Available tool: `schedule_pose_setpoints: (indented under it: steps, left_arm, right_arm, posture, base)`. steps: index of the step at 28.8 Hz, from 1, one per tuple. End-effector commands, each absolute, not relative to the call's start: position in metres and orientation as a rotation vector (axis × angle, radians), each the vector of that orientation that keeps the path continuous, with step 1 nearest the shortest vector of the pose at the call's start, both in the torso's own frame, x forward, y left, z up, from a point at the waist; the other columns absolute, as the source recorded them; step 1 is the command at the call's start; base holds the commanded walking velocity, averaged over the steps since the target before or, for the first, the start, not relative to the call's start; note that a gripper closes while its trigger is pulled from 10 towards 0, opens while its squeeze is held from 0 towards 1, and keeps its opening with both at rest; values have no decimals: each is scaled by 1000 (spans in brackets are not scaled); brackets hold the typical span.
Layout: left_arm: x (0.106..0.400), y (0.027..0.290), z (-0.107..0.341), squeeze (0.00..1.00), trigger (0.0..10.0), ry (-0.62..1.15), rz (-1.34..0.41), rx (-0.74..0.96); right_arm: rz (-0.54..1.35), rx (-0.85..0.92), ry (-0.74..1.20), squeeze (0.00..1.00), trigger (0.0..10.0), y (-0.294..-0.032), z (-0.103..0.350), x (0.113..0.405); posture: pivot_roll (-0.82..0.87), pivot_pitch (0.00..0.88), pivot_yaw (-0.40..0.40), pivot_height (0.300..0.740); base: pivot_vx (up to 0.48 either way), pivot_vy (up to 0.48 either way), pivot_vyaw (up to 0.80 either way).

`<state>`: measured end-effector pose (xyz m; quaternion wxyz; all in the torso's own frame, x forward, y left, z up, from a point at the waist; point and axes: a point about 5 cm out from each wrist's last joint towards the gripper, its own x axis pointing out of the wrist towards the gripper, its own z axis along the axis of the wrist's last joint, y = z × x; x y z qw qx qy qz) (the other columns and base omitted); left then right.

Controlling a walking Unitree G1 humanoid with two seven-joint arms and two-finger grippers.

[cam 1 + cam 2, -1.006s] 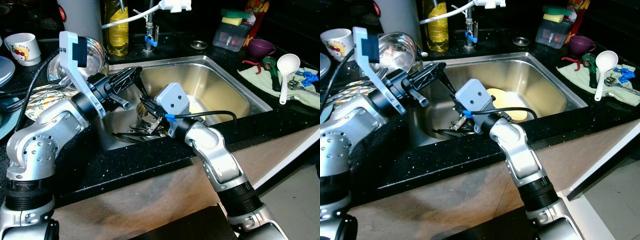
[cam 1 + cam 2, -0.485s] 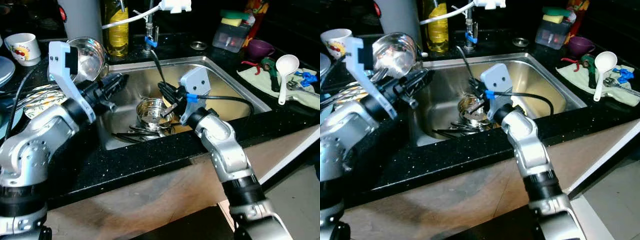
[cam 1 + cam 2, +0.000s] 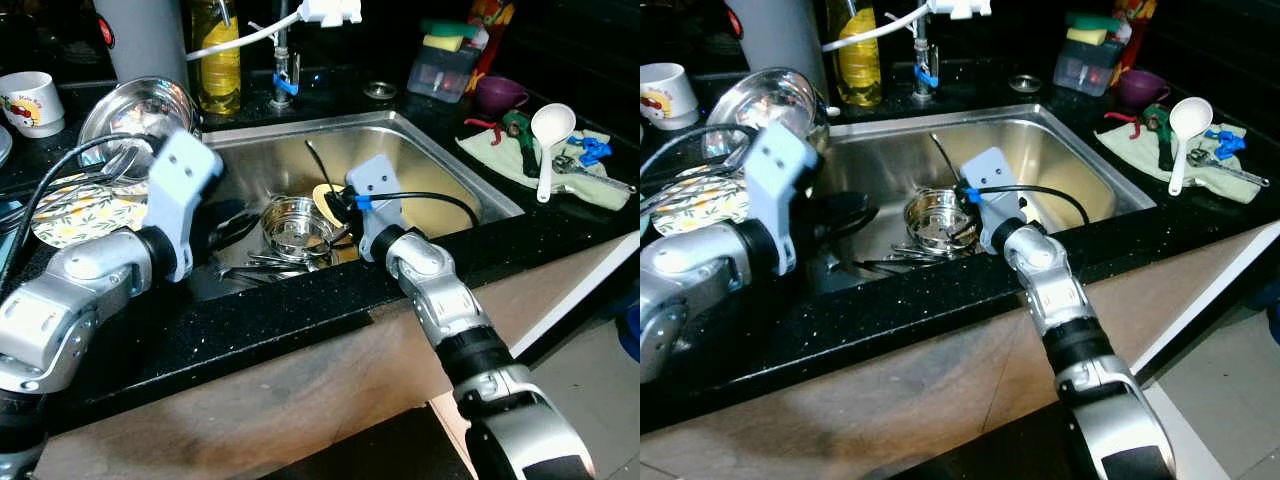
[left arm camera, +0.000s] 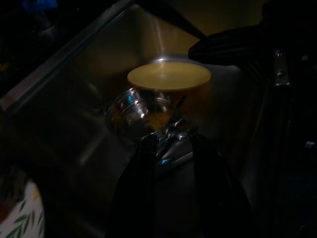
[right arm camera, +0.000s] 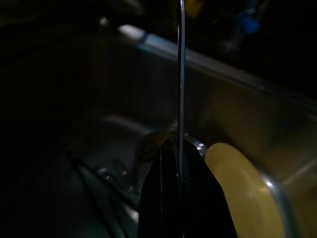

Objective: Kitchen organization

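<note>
In the steel sink [image 3: 440, 165] a small steel bowl [image 3: 293, 222] sits on a heap of cutlery [image 3: 265, 262], with a yellow plate [image 3: 322, 194] behind it. My right gripper [image 3: 335, 208] is just right of the bowl, shut on a thin metal utensil [image 3: 315, 166] that stands upright; between the fingers [image 5: 163, 163] it shows edge-on as the utensil [image 5: 181, 74]. My left gripper [image 3: 238, 226] reaches into the sink's left side. Its fingers [image 4: 147, 151] stand open just above the cutlery, pointing at the bowl [image 4: 136, 111].
On the left counter stand a large steel bowl [image 3: 130, 118], a leaf-patterned plate [image 3: 75, 205] and a mug [image 3: 28, 95]. An oil bottle [image 3: 215, 60] and faucet [image 3: 283, 60] are behind the sink. To the right are a sponge tub [image 3: 445, 65], a purple cup [image 3: 497, 92] and a white ladle [image 3: 545, 130] on a cloth.
My right gripper came down holding the thin utensil and now keeps it upright beside the bowl. My left gripper dropped from the sink's rim down toward the cutlery.
</note>
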<state>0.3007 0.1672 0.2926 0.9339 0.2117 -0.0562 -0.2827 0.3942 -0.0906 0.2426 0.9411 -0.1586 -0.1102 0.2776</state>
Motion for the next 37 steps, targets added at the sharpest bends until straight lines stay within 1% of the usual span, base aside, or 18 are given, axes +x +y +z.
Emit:
schedule_pose_setpoints:
  steps: [1,10,15,24,25,26,28,31,32,33,34,36,37]
  left_arm:
    - [298,163,286,0,10000,-92,-584,503]
    - [297,155,273,0,10000,-69,-586,473]
    - [295,153,272,0,10000,-65,-603,476]
    - [297,159,272,0,10000,-47,-573,478]
    - [297,159,272,0,10000,-47,-572,479]
    - [297,159,272,0,10000,-47,-572,479]
    - [297,160,273,0,10000,-47,-569,478]
    - [298,162,274,0,10000,-49,-562,479]
    - [298,162,275,0,10000,-51,-559,477]
    - [298,162,275,0,10000,-51,-559,477]
    - [299,165,277,0,10000,-60,-546,469]
    - [300,169,280,0,10000,-66,-526,458]
    - [300,177,287,0,10000,-67,-475,474]
  right_arm:
    - [619,-368,-209,0,10000,-84,238,396]
    - [708,-416,-145,0,10000,-72,229,401]
    - [788,-450,-62,0,10000,-63,215,400]
    - [835,-520,24,0,10000,-64,210,401]
    - [837,-528,36,545,10000,-65,209,401]
    - [837,-528,36,545,10000,-65,209,401]
    - [836,-538,44,1000,10000,-66,209,402]
    - [805,-553,27,980,10000,-69,213,404]
    - [795,-552,19,145,10000,-69,215,405]
    - [795,-552,19,145,10000,-69,215,405]
    - [775,-539,-1,0,10000,-70,220,406]
    - [753,-515,-20,0,10000,-71,225,408]
    - [713,-454,-63,0,10000,-74,237,410]
  posture:
    - [21,179,-60,740]
    - [18,200,-68,740]
    - [21,210,-75,740]
    - [17,213,-75,740]
    - [16,215,-75,740]
    - [16,215,-75,740]
    - [15,215,-75,740]
    - [16,216,-76,740]
    - [17,216,-76,740]
    - [17,216,-76,740]
    - [17,215,-76,740]
    - [17,215,-77,740]
    - [18,215,-78,740]
  base:
    - [0,0,0]
    - [0,0,0]
    - [0,0,0]
    - [0,0,0]
    - [0,0,0]
    - [0,0,0]
    - [0,0,0]
    - [0,0,0]
    - [0,0,0]
    - [0,0,0]
    - [0,0,0]
    - [0,0,0]
    - [0,0,0]
